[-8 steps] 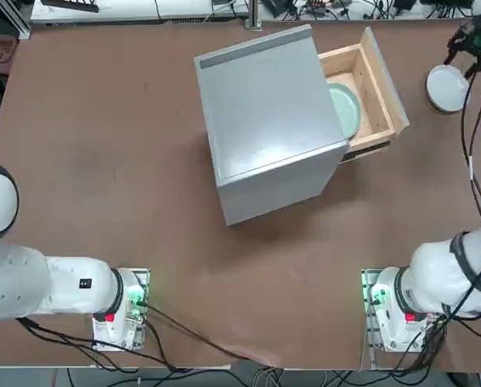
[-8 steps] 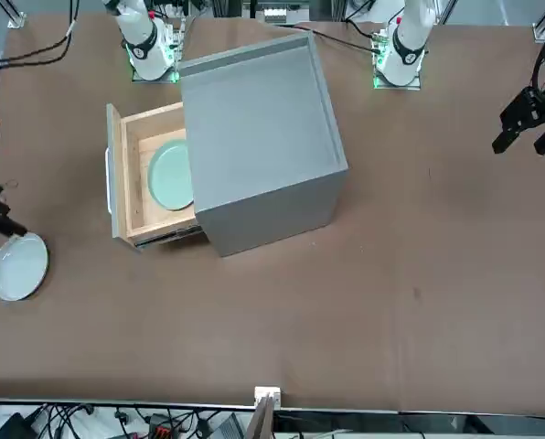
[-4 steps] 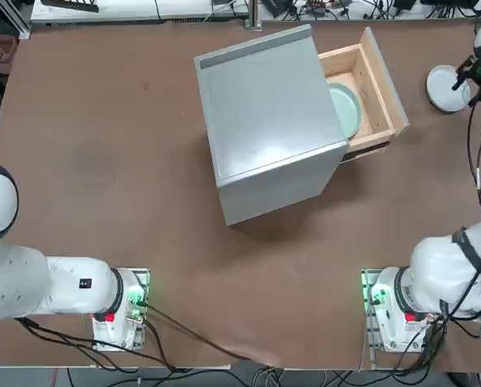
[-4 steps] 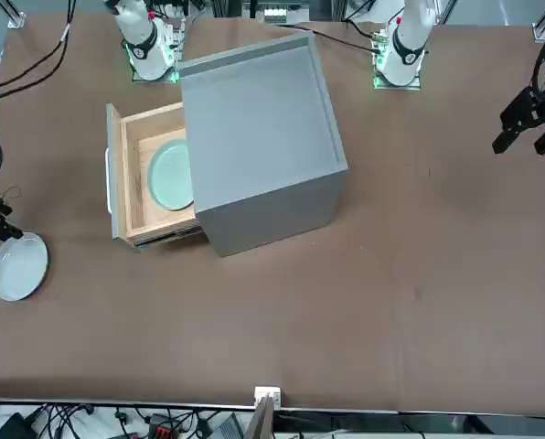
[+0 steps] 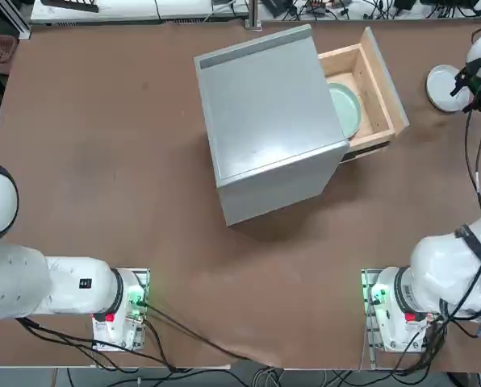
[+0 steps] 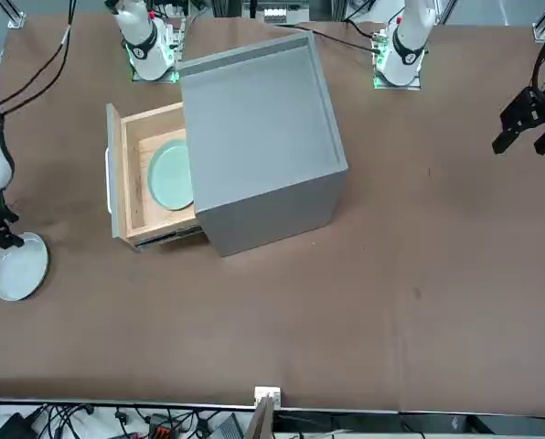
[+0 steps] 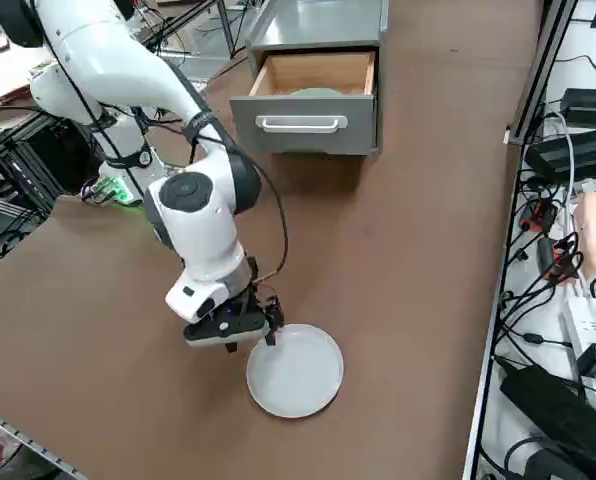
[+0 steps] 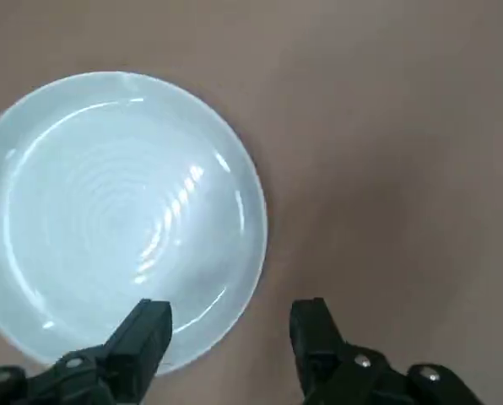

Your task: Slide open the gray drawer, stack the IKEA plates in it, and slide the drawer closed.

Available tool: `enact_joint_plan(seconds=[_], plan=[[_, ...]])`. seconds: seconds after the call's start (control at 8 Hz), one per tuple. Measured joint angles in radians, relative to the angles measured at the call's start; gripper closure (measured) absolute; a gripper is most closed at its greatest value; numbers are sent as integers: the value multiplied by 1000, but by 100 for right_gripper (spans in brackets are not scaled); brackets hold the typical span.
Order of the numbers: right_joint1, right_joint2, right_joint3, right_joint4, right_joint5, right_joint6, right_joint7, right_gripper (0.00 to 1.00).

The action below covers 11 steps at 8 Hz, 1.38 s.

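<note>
The gray drawer (image 5: 383,83) (image 6: 114,174) (image 7: 303,135) stands pulled out of the gray cabinet (image 5: 265,121) (image 6: 254,137). The mint green plate (image 5: 347,110) (image 6: 170,175) (image 7: 318,92) lies flat inside it. The white plate (image 5: 445,87) (image 6: 18,267) (image 7: 296,370) (image 8: 121,215) rests on the table to the drawer's right, apart from it. My right gripper (image 5: 476,81) (image 6: 0,236) (image 7: 248,325) (image 8: 230,316) is open, low at this plate's edge. One finger (image 8: 146,325) hangs over the plate and the other (image 8: 310,325) over bare table, so the rim lies between them.
The table's far edge runs behind the white plate, with cables and power strips (image 7: 578,110) beyond it. The cabinet sits mid-table at an angle. Both arm bases (image 5: 394,306) (image 5: 115,306) stand at the near edge.
My right gripper has come from beyond the white plate down to its edge and narrowed slightly. The plates and the drawer have not moved.
</note>
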Motion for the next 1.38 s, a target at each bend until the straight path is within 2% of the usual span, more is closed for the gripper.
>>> enact_joint_plan(seconds=[0.25,0.5,0.75,1.12,1.25,1.38], plan=[[-14,23,0,1,1,34,1,20],[-21,45,1,1,1,65,1,30],[-21,68,5,1,2,102,2,33],[-21,75,8,3,2,113,2,69],[-22,74,8,6,3,115,2,91],[-25,71,8,13,4,117,2,100]])
